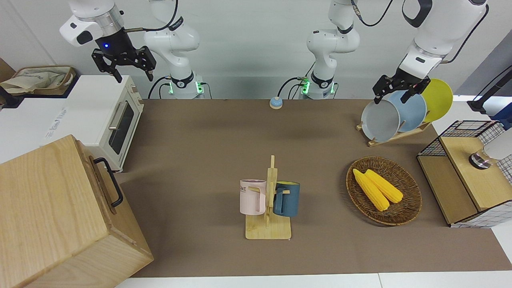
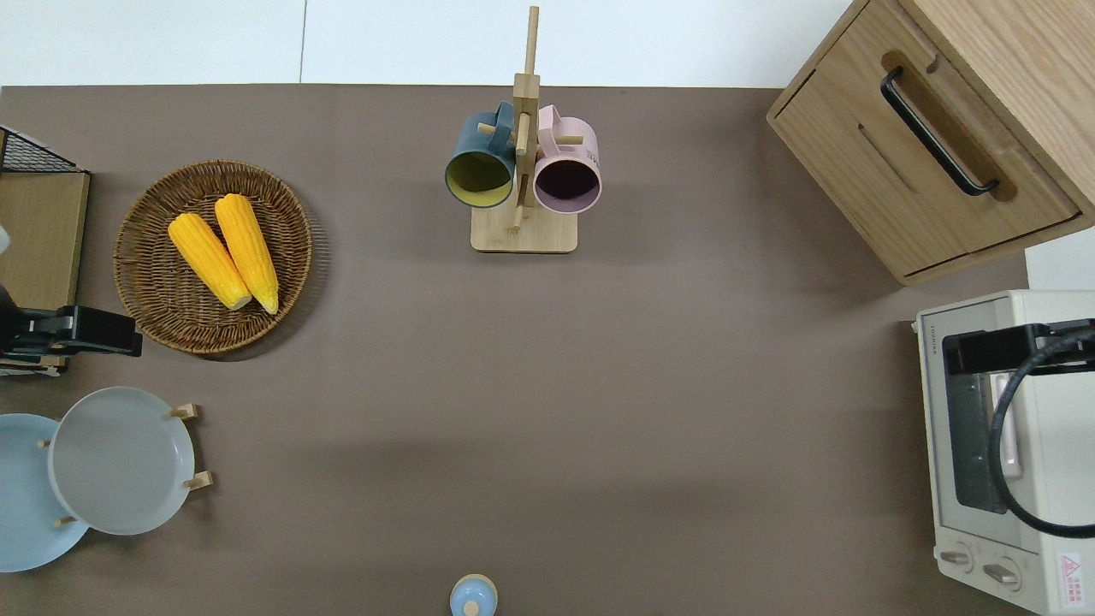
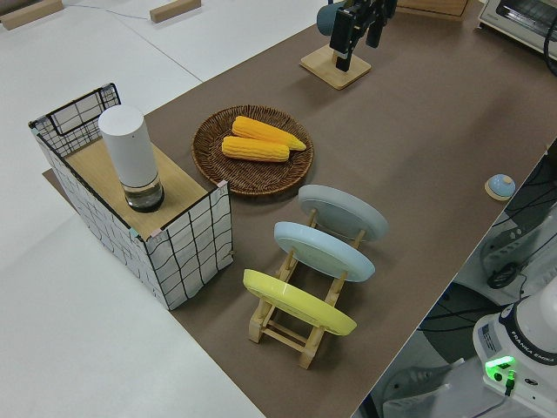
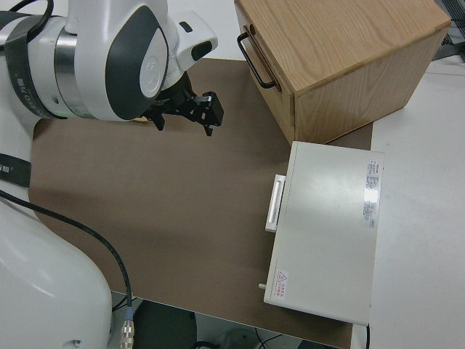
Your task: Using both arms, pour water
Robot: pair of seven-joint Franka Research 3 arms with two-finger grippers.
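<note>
No water shows in any view. A pink mug [image 1: 253, 197] and a dark blue mug [image 1: 287, 199] hang on a wooden mug stand [image 1: 268, 231] at the table's middle, away from the robots. A white cylinder [image 3: 129, 148] with a dark base stands on the wire-sided shelf [image 1: 460, 176]. My left gripper [image 1: 394, 94] hangs open and holds nothing, up in the air over the table between the shelf and the wicker basket, as the overhead view shows [image 2: 85, 334]. My right gripper [image 1: 135, 76] is open and holds nothing, high over the white toaster oven [image 1: 108, 116].
A wicker basket [image 1: 408, 208] holds two corn cobs [image 1: 378, 188]. A wooden rack holds grey, blue and yellow plates [image 1: 380, 120] nearer to the robots. A wooden cabinet [image 1: 52, 216] stands beside the toaster oven. A small blue button [image 1: 275, 103] lies near the arm bases.
</note>
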